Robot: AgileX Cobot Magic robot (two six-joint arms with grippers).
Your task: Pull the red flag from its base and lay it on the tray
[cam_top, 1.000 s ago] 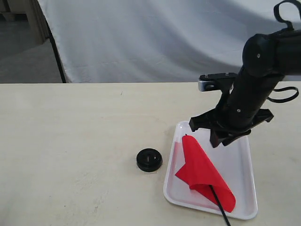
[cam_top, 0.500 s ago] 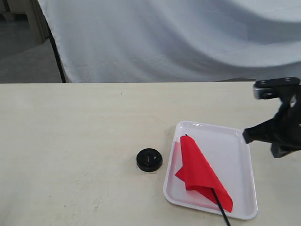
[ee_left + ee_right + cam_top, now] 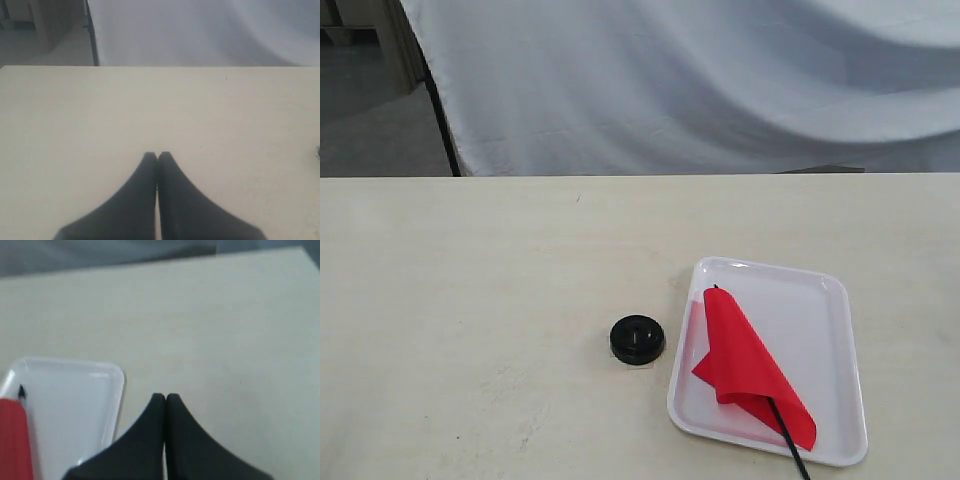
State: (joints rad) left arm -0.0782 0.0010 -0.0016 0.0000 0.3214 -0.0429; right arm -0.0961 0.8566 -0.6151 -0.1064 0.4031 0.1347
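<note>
Your red flag (image 3: 748,365) lay in the tray (image 3: 825,320), off its base (image 3: 637,339) and flat on the white floor of the tray's left half. The pennant was folded loosely over the pole, with the black pointed tip (image 3: 715,288) toward the far rim. The black lower pole (image 3: 792,450) ran out across the near rim at a slant, so the flag rested mostly inside the tray, with only that end overhanging. The base sat upright on the table (image 3: 470,300) just left of the tray, near it but not touching, and its centre hole was open. The tray itself stood on the right part of the table, turned a little out of square with the table's edge, and a white cloth (image 3: 670,80) hung behind the far side. Your left gripper (image 3: 157,157) showed only in its own wrist view – its two dark fingers were pressed together with nothing between them, over bare tabletop. Your right gripper (image 3: 165,397) was likewise drawn closed and empty, and it was over the table just beside the tray's (image 3: 75,405) rounded corner – clear of the rim. A strip of the red flag (image 3: 12,440) was in sight at the edge of that view.
</note>
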